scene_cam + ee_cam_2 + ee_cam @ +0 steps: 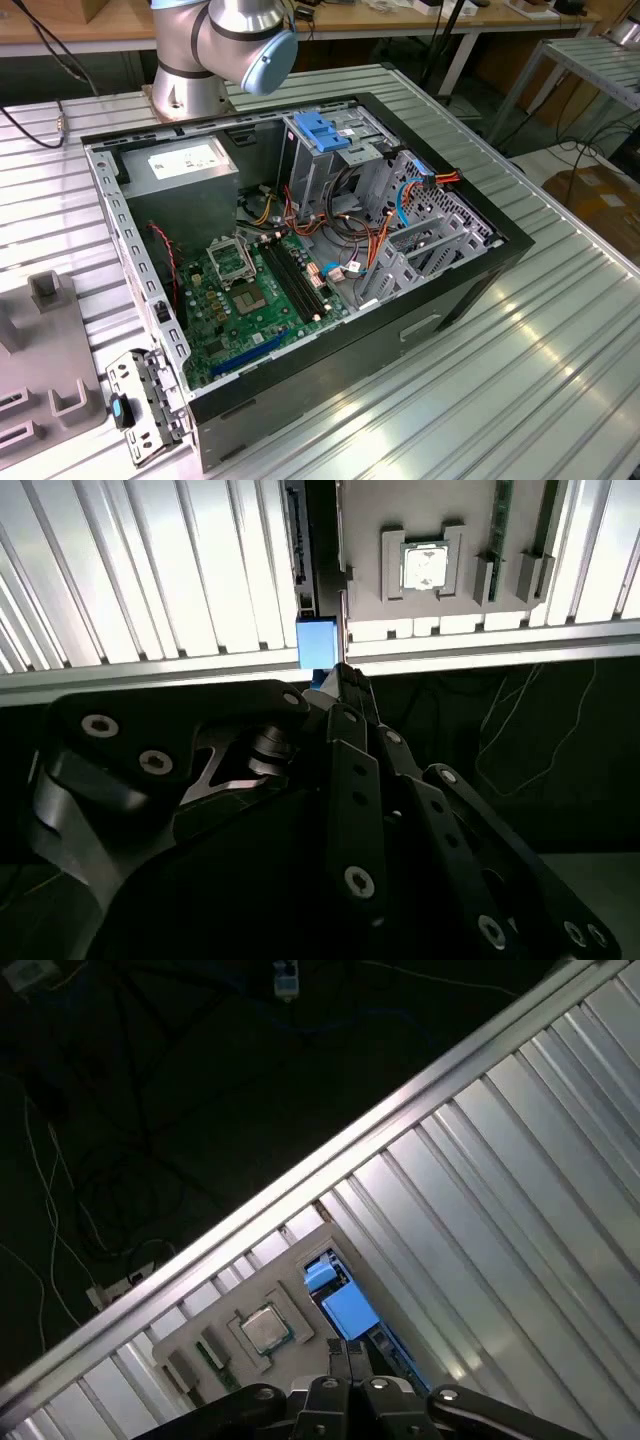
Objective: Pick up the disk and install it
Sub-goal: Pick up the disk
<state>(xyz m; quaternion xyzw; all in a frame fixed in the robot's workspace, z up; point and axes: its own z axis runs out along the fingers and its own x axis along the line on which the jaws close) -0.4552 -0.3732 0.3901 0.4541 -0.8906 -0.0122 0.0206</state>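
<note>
A ribbed metal table [560, 330] carries an open computer case [455, 300], its board and cables exposed, with the arm [225, 45] rising behind it in the exterior view. In both wrist views a grey fixture tray [440, 505] lies on the same ribbed surface near the table's edge. The disk [350, 1310] [315, 642] sits along one side of that tray (mostly its blue frame shows, the rest a thin dark strip). The gripper [347, 1352] [343, 678] hangs well above the blue end, fingers pressed together with nothing visible between them. A processor chip [424, 564] rests in a tray recess beside the disk.
</note>
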